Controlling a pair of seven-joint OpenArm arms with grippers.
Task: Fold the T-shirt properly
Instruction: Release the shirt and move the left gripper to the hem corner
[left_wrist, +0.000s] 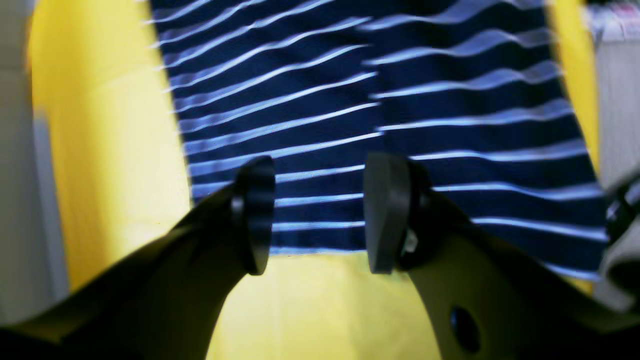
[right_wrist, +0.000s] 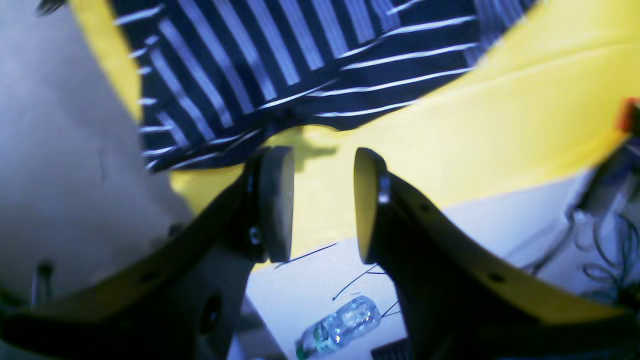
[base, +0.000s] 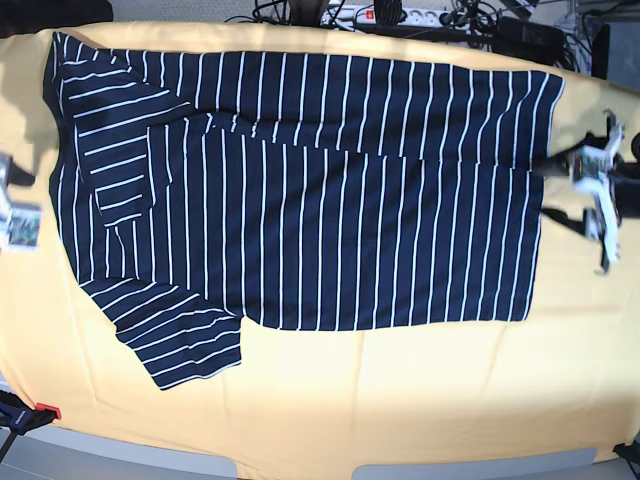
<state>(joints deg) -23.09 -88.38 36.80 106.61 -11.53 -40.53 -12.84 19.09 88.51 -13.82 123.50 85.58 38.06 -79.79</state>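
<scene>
Blurring T-shirt stripes (wrist views), sleeve folded.

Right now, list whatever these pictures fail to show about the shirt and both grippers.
- Right gripper, base view: cut off by the left edge; its fingers are partly out of frame.
- Left gripper, base view: too small to judge its opening.
- T-shirt, left wrist view: motion-blurred; top cut off.
- T-shirt, base view: whatever the folded-over upper part covers is hidden.

Left wrist view: T-shirt stripes motion-blurred, upper edge cropped; base view: right gripper mostly cut off at frame edge; right wrist view: bottle blurred, label unreadable.
</scene>
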